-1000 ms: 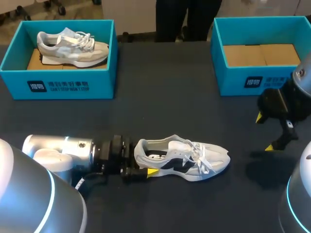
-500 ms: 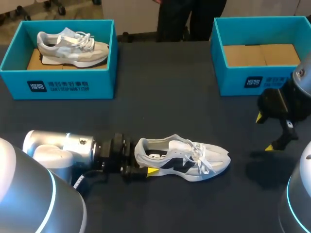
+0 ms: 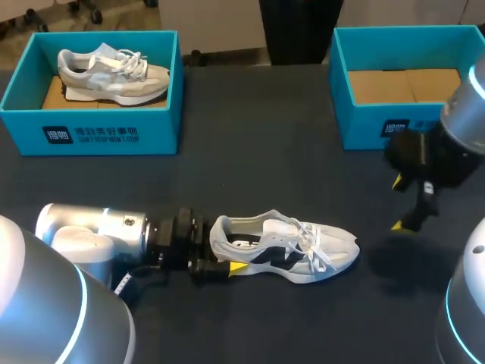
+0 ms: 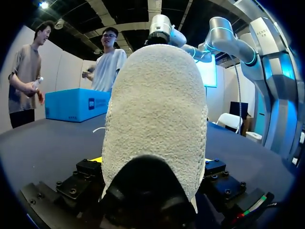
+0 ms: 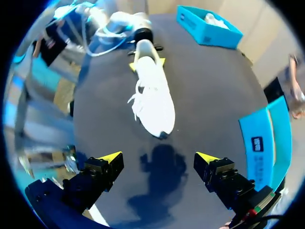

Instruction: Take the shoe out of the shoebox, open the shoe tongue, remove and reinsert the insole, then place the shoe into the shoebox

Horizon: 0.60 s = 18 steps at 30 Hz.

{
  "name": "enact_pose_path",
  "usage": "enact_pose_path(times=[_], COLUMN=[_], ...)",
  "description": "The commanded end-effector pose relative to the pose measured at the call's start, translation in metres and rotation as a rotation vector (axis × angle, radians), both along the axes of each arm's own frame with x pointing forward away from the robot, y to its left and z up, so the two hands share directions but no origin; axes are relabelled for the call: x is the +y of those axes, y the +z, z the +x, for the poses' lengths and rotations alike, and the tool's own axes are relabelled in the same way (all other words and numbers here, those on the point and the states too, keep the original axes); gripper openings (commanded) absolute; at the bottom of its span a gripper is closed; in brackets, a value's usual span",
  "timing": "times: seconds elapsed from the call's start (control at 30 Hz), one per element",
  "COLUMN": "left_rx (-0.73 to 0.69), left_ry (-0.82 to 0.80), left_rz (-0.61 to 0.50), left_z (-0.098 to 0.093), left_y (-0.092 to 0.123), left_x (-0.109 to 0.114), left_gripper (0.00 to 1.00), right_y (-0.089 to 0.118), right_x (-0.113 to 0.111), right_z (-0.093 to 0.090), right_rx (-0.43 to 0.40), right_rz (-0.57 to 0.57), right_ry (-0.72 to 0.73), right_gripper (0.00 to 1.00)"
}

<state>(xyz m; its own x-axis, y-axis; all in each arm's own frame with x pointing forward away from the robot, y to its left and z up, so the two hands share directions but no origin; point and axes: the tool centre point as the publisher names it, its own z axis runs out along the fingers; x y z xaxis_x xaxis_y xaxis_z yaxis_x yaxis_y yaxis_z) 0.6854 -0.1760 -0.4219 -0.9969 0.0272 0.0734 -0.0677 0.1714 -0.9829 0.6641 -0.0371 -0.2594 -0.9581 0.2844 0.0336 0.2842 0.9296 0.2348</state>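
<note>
White shoe (image 3: 284,246): out of any box and flat on its sole on the dark bench (image 3: 258,152), low in the centre of the head view, toe to the right, heel to the left, laces loose over the tongue.
Left claw (image 3: 218,250): right there at the heel! The arm comes in from the lower left, lying low along the bench. One yellow tip shows against the near side of the sole. In the left wrist view the shoe (image 4: 157,119) fills the space between the fingers, its heel pinched from both sides.
Right claw (image 3: 399,203): up off the bench at the right of the head view, well apart from the shoe's toe. It hangs just in front of the right shoebox (image 3: 364,129).
Right claw state: spread wide with nothing in it. The right wrist view shows both yellow tips of the claw (image 5: 158,160) far apart over bare bench and its own shadow.
Ahead of the right claw: the shoe (image 5: 152,95) points its toe toward it, and the left claw (image 5: 145,59) sits at the far heel end.
Right shoebox: upper right of the head view, blue, brown cardboard floor showing.
Left shoebox (image 3: 91,133): upper left of the head view, blue, with a grey shoe (image 3: 114,68) lying inside, toe to the right.
</note>
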Motion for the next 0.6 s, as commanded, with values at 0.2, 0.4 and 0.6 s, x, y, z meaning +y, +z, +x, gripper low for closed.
enact_pose_path(times=[0.2,0.4,0.6], left_rx=[-0.001,-0.001,-0.001], left_ry=[0.001,0.001,0.001], left_rz=[0.000,0.000,0.000], left_z=[0.000,0.000,0.000], left_y=[0.000,0.000,0.000], left_x=[0.000,0.000,0.000], left_gripper=[0.00,0.00,0.00], right_y=[0.004,0.005,0.010], right_x=[0.030,0.032,0.066], right_z=[0.001,0.001,0.000], right_rx=[0.103,0.132,0.179], right_rz=[-0.083,-0.079,-0.168], right_ry=[-0.371,-0.425,-0.601], right_gripper=[1.00,1.00,1.00])
